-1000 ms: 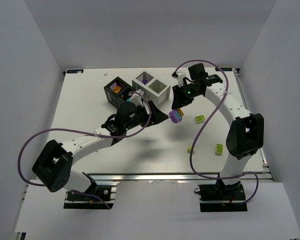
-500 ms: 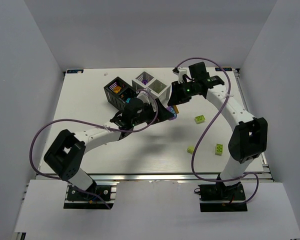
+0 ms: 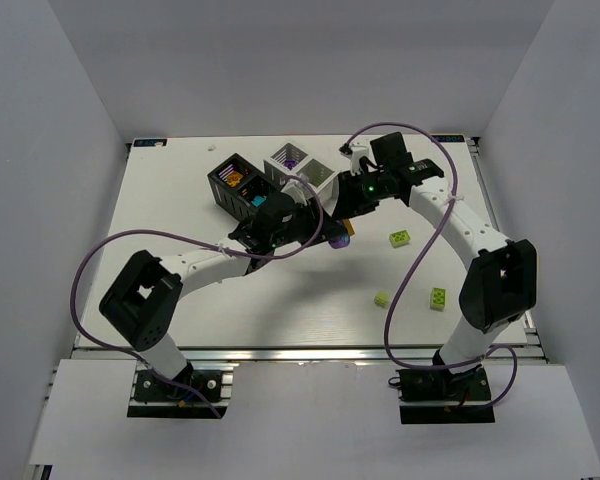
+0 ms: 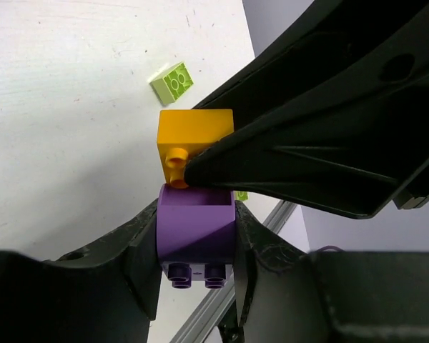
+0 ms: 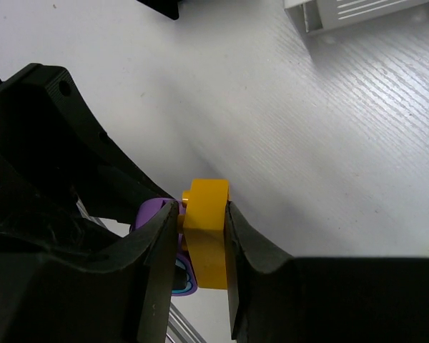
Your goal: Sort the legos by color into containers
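Left wrist view: the left gripper [image 4: 195,220] is clamped round a purple brick [image 4: 195,239], which butts against an orange brick [image 4: 194,132]. The right gripper [image 5: 200,218] pinches that orange brick between both fingers. The joined pair hangs over the counter [image 3: 170,220], near the white container [image 3: 282,163]; lime bricks [image 3: 400,238] lie well apart to the right.
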You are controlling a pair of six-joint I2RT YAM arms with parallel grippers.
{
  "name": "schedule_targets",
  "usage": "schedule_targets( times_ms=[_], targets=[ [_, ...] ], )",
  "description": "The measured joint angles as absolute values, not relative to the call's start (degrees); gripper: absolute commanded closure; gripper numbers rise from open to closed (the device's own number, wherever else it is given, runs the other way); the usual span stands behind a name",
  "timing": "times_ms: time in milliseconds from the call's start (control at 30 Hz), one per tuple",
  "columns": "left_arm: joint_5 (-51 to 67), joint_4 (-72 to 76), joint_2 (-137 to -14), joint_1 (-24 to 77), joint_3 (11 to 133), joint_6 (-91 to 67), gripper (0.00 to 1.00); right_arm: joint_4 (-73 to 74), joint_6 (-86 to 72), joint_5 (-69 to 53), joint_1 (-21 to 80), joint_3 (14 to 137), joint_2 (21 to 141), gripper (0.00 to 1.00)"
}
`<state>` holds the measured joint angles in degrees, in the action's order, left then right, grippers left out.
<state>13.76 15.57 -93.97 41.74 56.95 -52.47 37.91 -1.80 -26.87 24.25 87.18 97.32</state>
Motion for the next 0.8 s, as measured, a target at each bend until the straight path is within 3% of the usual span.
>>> schedule_targets(
  times_ms=[300, 567, 800],
  targets=[
    [13.13, 13.41, -93.27, 41.52, 57.93, -50.43, 1.0, 36.14, -3.38, -24.4, 23.35, 87.18, 96.84, 1.0],
    [12.71, 4.75, -89.14, 36.82, 58.52, -47.29, 1.0, 31.68, -2.22, -19.97, 15.92, 87.22, 96.79, 1.0],
    [6.52, -10.96, -92.84, 27.24, 77.23, -41.74, 1.0, 28.08, 0.64, -18.28, 15.4, 84.64, 93.03, 1.0]
  ],
)
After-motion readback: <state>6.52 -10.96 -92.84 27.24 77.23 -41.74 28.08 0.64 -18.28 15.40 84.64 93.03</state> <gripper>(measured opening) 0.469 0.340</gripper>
